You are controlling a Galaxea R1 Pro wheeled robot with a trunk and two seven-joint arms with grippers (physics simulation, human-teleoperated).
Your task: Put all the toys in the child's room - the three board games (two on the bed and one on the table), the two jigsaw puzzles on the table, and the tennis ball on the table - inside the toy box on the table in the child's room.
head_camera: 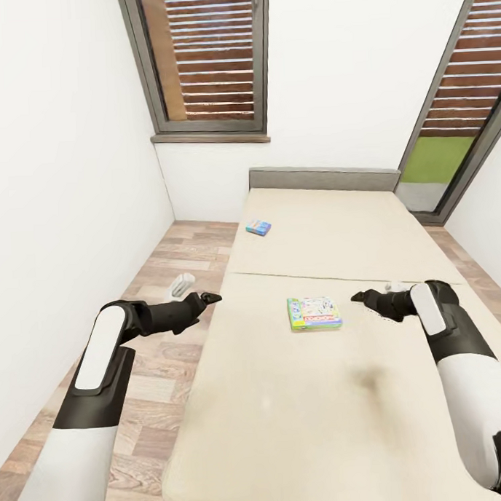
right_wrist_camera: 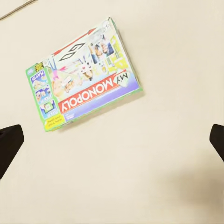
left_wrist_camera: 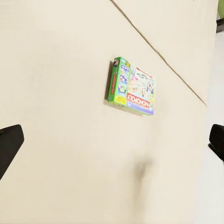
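Left tool (head_camera: 209,297) and right tool (head_camera: 360,298) spread wide.

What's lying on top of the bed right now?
Two board games on the bed: the green-edged My Monopoly box on the near section, a small light-blue box nearer the headboard. Whatever lies beneath them is covered.

Setting: bedroom in a home, simulator render. Evidence: wide beige bed (head_camera: 337,392) in two mattress sections, seam running across its width, grey padded headboard (head_camera: 324,179) at the far edge against a white wall. Wood-plank floor (head_camera: 171,268) along the bed's left edge. Grey-framed window (head_camera: 202,63) with brown slats above the headboard end, a second glazed opening (head_camera: 456,125) at the far right corner. Child's use suggested by two board games on the mattress: MY MONOPOLY box (head_camera: 314,312) near the seam, small light-blue box (head_camera: 258,227) near the far left edge.
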